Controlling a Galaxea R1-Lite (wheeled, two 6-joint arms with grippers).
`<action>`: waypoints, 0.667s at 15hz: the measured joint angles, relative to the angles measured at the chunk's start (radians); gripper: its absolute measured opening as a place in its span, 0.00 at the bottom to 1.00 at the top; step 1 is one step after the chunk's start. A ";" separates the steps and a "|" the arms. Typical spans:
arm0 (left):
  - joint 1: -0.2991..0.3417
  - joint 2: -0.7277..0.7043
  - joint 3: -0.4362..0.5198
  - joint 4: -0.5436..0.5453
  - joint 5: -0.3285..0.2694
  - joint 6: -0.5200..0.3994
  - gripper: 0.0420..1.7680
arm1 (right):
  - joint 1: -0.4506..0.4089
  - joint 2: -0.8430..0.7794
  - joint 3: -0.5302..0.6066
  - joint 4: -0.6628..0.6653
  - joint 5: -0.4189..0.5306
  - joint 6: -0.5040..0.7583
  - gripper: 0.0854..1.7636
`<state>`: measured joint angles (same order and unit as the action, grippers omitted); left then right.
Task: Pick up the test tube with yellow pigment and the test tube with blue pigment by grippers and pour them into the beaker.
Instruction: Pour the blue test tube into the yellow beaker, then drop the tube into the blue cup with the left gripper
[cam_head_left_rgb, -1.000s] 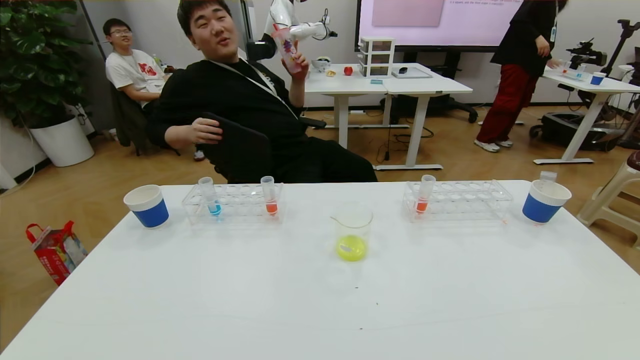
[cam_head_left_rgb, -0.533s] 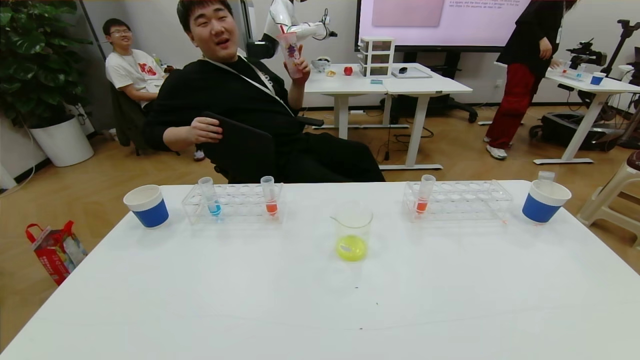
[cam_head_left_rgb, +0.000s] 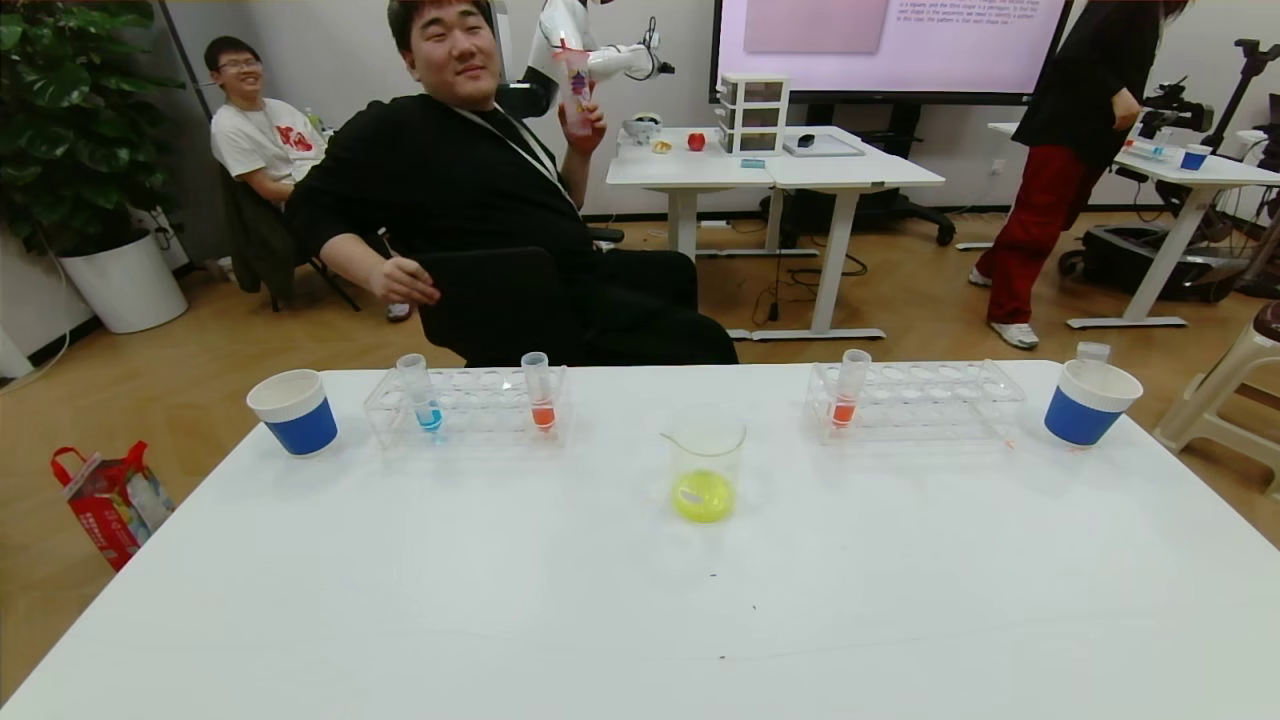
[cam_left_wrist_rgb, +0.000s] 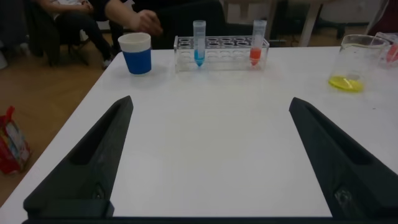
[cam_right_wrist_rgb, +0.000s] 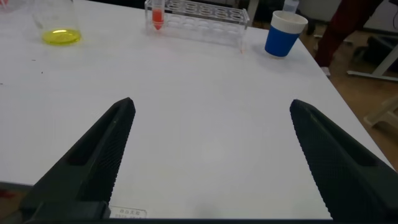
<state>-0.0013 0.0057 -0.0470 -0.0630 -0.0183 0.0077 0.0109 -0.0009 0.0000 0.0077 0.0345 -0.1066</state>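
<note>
Head view first: nothing on the white surface (cam_head_left_rgb: 400, 600) has shifted over the last second; the seated man behind it has straightened up. The beaker (cam_head_left_rgb: 704, 465) stands mid-surface with yellow liquid already in its bottom, so the yellow pour looks done. The test tube with blue pigment (cam_head_left_rgb: 420, 393) waits upright in the left rack (cam_head_left_rgb: 467, 408), an orange-red tube (cam_head_left_rgb: 538, 391) beside it. The test tube with yellow pigment cannot be picked out.

Left wrist view: the left claw (cam_left_wrist_rgb: 208, 158) hangs low over the near surface, spread wide and empty, facing the blue tube well ahead.

Right wrist view: the right claw (cam_right_wrist_rgb: 211, 155) is equally wide and empty, with a blue paper cup (cam_right_wrist_rgb: 285, 33) far off. Blue looks next.
</note>
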 joint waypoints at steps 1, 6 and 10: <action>-0.001 0.020 -0.036 0.003 -0.008 0.001 0.99 | 0.000 0.000 0.000 0.000 0.000 0.000 0.98; -0.011 0.358 -0.282 -0.130 -0.021 0.002 0.99 | 0.000 0.000 0.000 0.000 0.000 0.000 0.98; -0.005 0.770 -0.367 -0.462 -0.024 0.019 0.99 | 0.000 0.000 0.000 0.000 0.000 0.000 0.98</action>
<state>-0.0066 0.7755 -0.4140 -0.5253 -0.0421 0.0264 0.0109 -0.0009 0.0000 0.0077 0.0349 -0.1066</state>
